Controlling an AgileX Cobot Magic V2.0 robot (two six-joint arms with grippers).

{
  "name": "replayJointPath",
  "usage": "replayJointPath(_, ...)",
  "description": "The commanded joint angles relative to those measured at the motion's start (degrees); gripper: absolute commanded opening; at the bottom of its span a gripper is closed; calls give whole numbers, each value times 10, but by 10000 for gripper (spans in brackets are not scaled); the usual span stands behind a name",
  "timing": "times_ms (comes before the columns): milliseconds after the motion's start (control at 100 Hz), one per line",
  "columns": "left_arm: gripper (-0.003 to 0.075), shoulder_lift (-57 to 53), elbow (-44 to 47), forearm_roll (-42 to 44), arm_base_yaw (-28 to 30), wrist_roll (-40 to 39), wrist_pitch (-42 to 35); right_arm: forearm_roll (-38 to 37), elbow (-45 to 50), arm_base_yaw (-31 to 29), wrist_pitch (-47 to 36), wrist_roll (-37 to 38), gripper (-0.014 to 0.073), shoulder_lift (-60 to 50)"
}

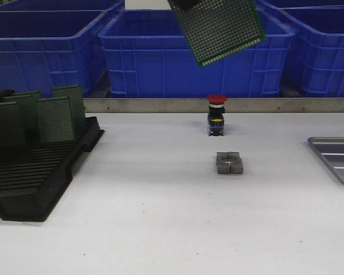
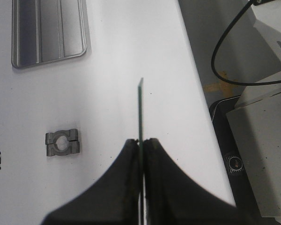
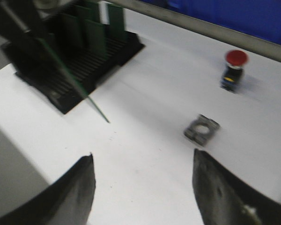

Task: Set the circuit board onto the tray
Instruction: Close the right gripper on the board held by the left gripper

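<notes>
Holding the circuit board (image 1: 221, 28) up in the air over the middle of the table's near half, well above the red push button (image 1: 216, 114). Hanging tilted, long axis sloping down and lower corner pointing toward the left side. Left gripper (image 2: 141, 143) pinching its edge tight. Right gripper (image 3: 143, 187) spread wide, nothing in it. Tray (image 1: 335, 157) sitting flat at the right edge, well apart from the board, grey clamp block (image 1: 229, 162) mid-table.

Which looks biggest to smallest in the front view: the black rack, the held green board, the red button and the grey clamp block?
1. black rack
2. circuit board, though held high, cut off by the frame and maybe nearer the camera
3. and 4. red button and grey clamp block look too alike to rank.
</notes>
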Motion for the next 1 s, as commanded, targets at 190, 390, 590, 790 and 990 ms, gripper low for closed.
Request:
replayJointPath(190, -18, -27, -13, -34, -4, -7, 19, 208, -20, -1, 78, -280, 477, 106)
replayJointPath(390, -18, -27, -13, -34, -4, -7, 19, 227, -28, 19, 79, -310, 477, 154)
replayJointPath(590, -18, -27, -13, -34, -4, -7, 19, 227, -67, 79, 44, -311, 475, 195)
replayJointPath(790, -18, -27, -13, -34, -4, -7, 19, 227, -89, 123, 21, -328, 405, 239)
replayJointPath(990, -18, -27, -13, -34, -4, -7, 19, 227, -89, 128, 20, -334, 176, 257)
